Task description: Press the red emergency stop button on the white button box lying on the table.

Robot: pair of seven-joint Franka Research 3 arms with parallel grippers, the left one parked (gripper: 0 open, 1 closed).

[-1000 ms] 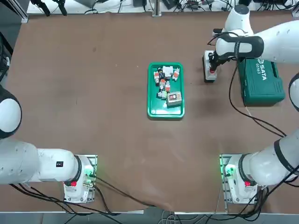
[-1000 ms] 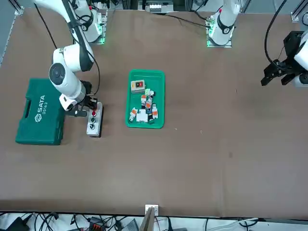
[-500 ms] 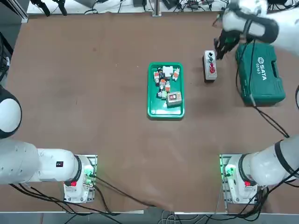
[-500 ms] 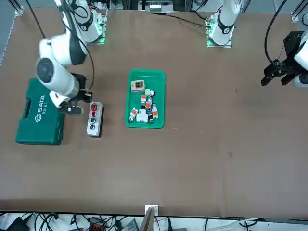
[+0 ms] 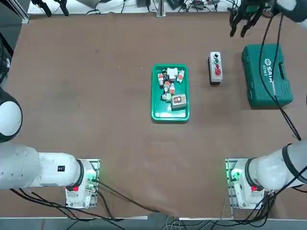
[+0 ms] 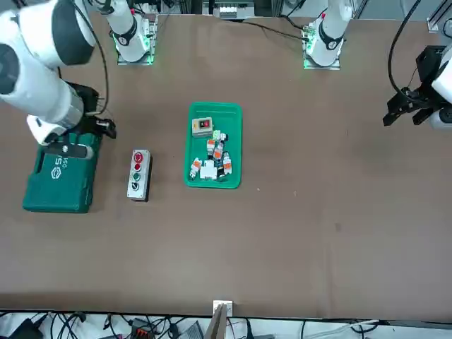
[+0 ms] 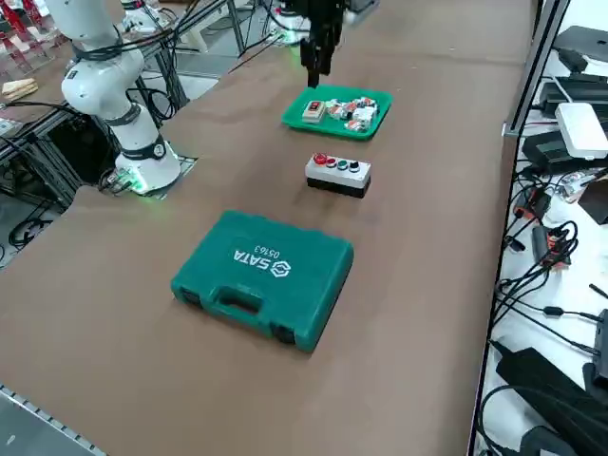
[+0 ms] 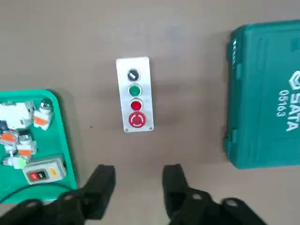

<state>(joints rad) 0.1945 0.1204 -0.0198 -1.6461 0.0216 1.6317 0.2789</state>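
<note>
The right gripper (image 8: 139, 176) hangs up above the table (image 6: 282, 254), with its two fingers wide apart and nothing between them. The white button box (image 8: 135, 93) lies on the table, between the green tray (image 5: 170, 113) and the big green case (image 5: 268, 93).

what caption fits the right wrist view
Open right gripper above the table, near the white button box.

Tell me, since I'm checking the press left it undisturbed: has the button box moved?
No; in the top view the button box keeps its place beside the green tray.
</note>
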